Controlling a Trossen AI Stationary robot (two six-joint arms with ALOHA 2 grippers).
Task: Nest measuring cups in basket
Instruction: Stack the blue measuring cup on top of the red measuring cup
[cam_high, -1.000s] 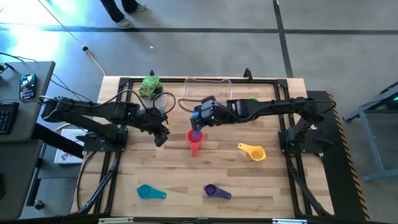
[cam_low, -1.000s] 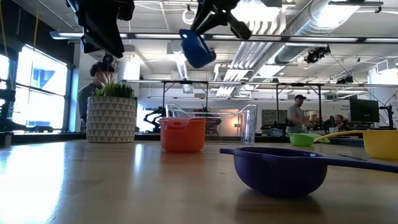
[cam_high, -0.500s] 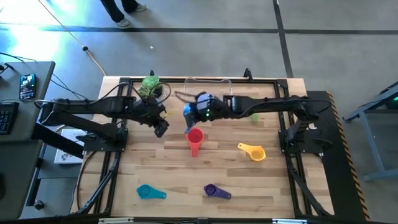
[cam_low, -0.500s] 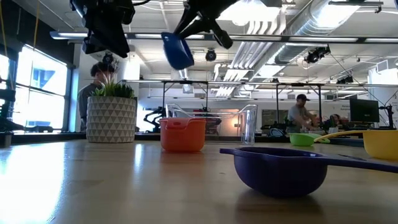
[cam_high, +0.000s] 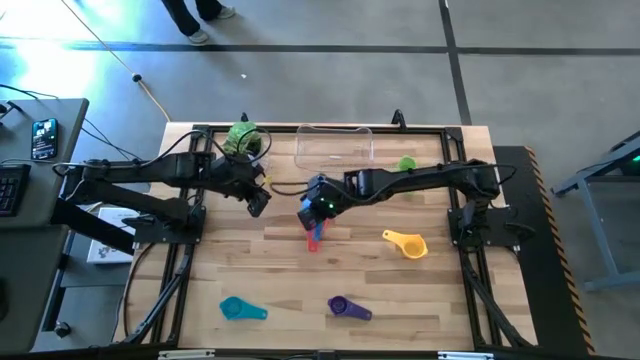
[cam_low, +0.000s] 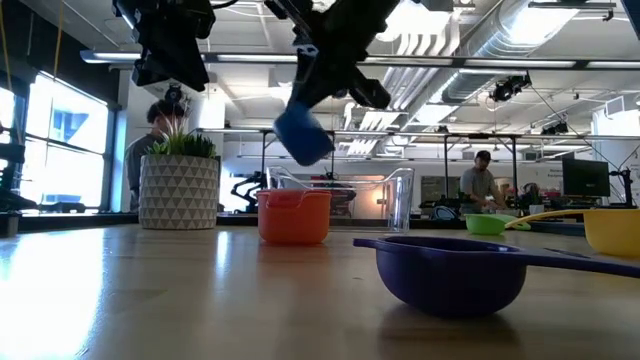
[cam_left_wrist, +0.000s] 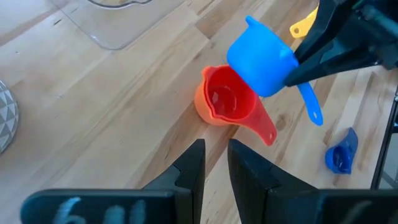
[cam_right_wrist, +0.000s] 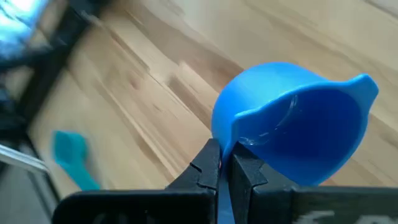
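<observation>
Since half a second ago the right gripper (cam_left_wrist: 295, 62) has swung lower, its fingers pinched on the handle of the small blue plastic measuring cup (cam_left_wrist: 261, 57), now tilted just above the red-and-orange nested cups (cam_left_wrist: 227, 102). Released at that slant, it may catch the rim and tumble. The clear plastic basket (cam_high: 335, 147) lies beyond it. The left gripper (cam_high: 257, 203) waits nearby, fingers narrowly parted.

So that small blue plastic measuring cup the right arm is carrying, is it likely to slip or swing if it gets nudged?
Probably a bit. The right gripper pinches the small blue plastic measuring cup by its thin handle, so the bowl may pivot. It hangs tilted above the red plastic cup, and looks light and rigid, holding its shape.
</observation>
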